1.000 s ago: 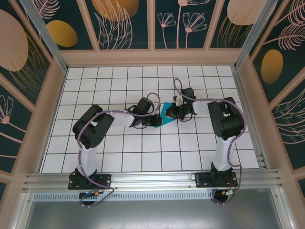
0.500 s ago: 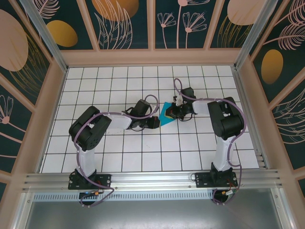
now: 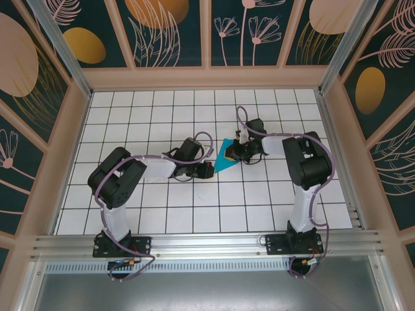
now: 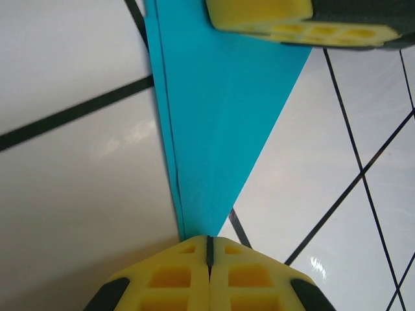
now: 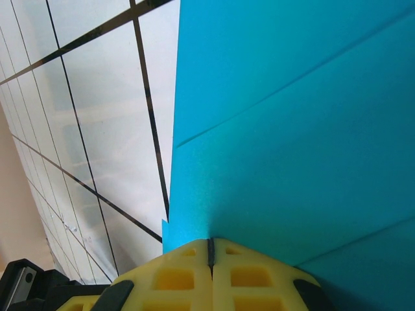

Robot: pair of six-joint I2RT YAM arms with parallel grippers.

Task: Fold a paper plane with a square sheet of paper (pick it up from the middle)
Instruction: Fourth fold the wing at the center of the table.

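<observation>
Here's the left pincer, low over the white tiled worktop near its middle. Its yellow pads are pressed tight together, just a thin seam between them. Right at their tips sits the sharp point of the teal-blue folded paper, a flat triangular wedge lying on the tiles. From the left wrist view the left pincer meets that point almost nose to nose. Whether the tip is nipped or only touched, I can't tell. The paper widens away from it, with a long straight crease and a doubled layer down its left edge.

Over at the wide end, the right pincer is closed as well. Its yellow pad rests on top of the sheet. From the right wrist, the right pincer shows both pads together against the paper, which spreads out ahead with slanting fold lines. I can't tell if it's pinching or just pressing down. The paper lies between the two pincers, flat on the grid.
</observation>
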